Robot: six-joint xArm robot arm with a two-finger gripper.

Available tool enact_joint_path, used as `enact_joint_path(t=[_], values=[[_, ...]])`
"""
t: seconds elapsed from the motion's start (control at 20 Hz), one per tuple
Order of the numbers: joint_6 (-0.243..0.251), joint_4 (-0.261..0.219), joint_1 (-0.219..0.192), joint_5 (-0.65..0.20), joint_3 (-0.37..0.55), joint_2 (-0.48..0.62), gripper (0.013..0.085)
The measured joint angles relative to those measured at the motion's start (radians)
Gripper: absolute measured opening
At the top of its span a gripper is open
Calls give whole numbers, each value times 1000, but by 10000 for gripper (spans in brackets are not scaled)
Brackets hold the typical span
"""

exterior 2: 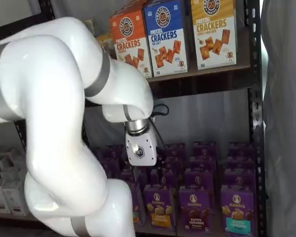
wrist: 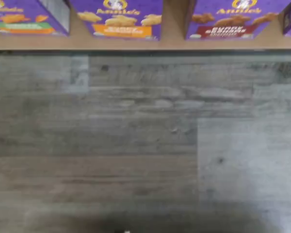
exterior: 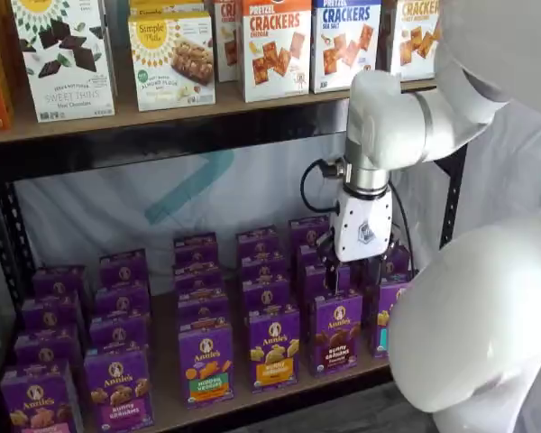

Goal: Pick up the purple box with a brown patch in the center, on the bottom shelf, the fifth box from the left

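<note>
Purple box [exterior: 334,332] at bottom shelf [exterior: 252,404] front, orange-banded carton [exterior: 272,346] beside, gripper [exterior: 359,271] in front, grip state unclear.

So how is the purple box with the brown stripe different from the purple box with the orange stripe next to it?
The purple carton with the brown band shows dark brown crackers; the purple carton with the orange band shows pale golden ones. The brown-band carton stands ahead and to the right of the robot's tool; the orange-band carton stands almost straight ahead. Both are small, upright, with a round white logo, at the front of the low brown shelf.
</note>
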Motion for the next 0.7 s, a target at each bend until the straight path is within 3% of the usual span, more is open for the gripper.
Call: enact_joint_path(t=[0.25,0.7], values=[[6,-30,-16,-150,-3,150,850],[-40,-5,-40,-380,-46,429,850]])
